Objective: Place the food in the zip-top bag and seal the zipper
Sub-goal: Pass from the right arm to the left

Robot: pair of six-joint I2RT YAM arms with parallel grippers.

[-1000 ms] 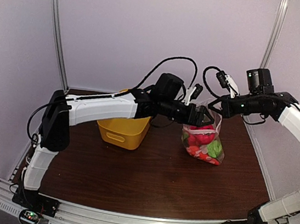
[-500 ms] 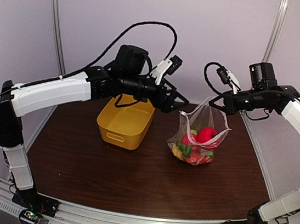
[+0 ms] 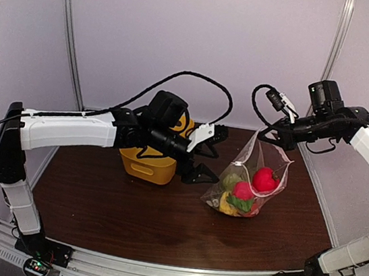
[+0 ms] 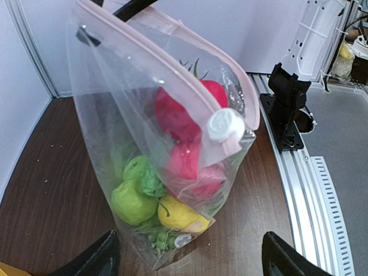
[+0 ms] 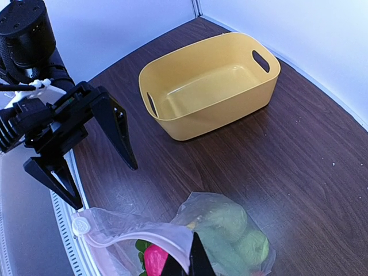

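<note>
Right of the yellow basket [image 3: 143, 166], the soft, slippery zip-top bag [image 3: 251, 177] sags with light food [image 3: 244, 192], the right gripper [image 3: 264, 133] pinching its zipper [image 4: 172, 69], probably the firmest hold, the left gripper [image 3: 210, 156] spread beside.

The gap between basket [image 3: 142, 167] and zip-top bag [image 3: 243, 178] is occupied by the left claw [image 3: 219, 156]. Open counter [image 3: 159, 224] is left at the bag's 6 o'clock.

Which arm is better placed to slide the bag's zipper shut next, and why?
Left. The left hand is open and faces the zipper slider, free to grasp it. The right hand is shut on the top corner of the zip-top bag, holding it upright with the food inside.
</note>
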